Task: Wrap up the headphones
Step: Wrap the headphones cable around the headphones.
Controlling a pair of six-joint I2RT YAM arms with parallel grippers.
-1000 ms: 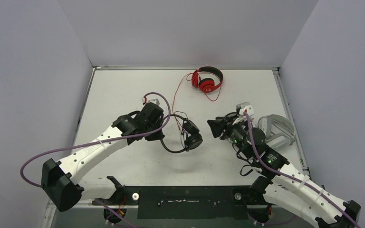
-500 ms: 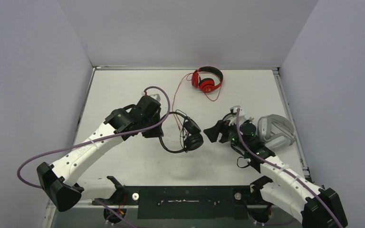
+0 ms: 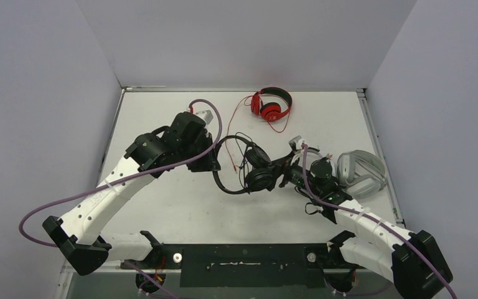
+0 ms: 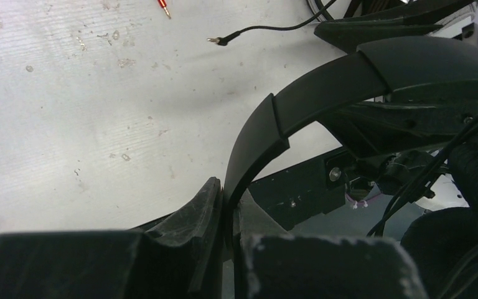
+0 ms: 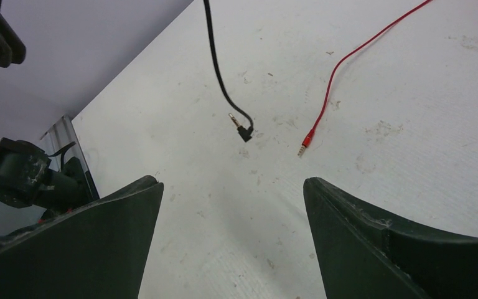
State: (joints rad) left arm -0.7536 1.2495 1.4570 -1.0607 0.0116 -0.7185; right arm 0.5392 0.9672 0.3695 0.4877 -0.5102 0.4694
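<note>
Black plastic fills the left wrist view: the left gripper (image 4: 227,199) stays clamped tight on the headband of the black headphones (image 3: 259,179), holding them up near the middle of the table (image 3: 162,212). Over the last second that arm has drawn back a little toward the far side, carrying the headphones with it.

Bigger change on the other side. The right gripper (image 3: 281,171), which stood apart to the right with its jaws half closed, has swung in until it is just beside the ear cups, and its jaws now gape wide with nothing between them. Its own camera looks past the open fingers at bare table, over which the black plug (image 5: 244,132) hangs loose from its cord, and the red plug (image 5: 305,146) lies below.

So the cord is wound but for its end. The opened jaws suggest a reach for that loose black end, with care needed not to catch the red one.

To the right lie the grey headphones (image 3: 361,171); farthest back, the red headphones (image 3: 272,104), cord still loose.
</note>
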